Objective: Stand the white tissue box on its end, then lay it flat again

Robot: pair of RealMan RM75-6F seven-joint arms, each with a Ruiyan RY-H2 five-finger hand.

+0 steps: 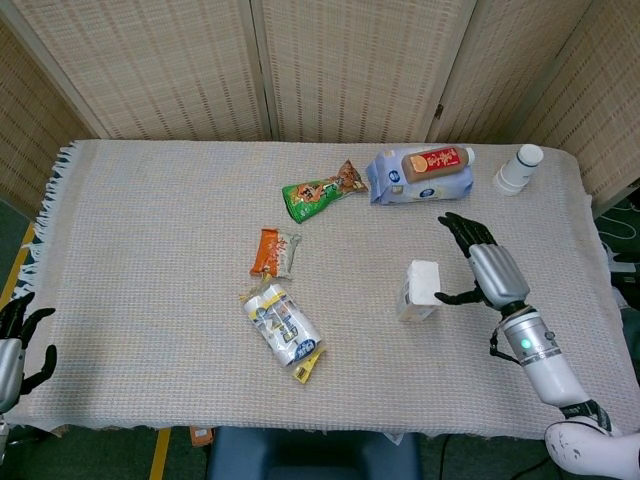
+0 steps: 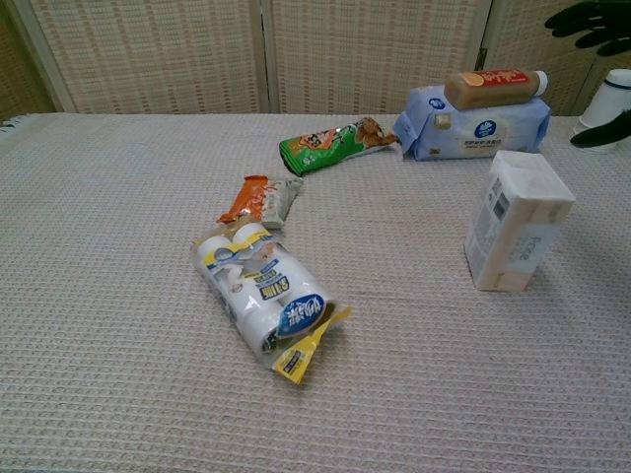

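the tissue box (image 2: 517,234) stands on end, right of centre on the tabletop (image 1: 150,230). right hand (image 1: 487,268) hovers beside it, fingers spread wide, holding nothing. probably light and soft-sided; grip its upper sides to tip it flat.

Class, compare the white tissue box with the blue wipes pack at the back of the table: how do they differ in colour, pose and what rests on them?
The white tissue box is white and stands on its end; the blue wipes pack is blue and lies flat. Nothing rests on the tissue box, while a brown bottle lies on the wipes pack. Both sit on the woven tablecloth, and no hand touches either.
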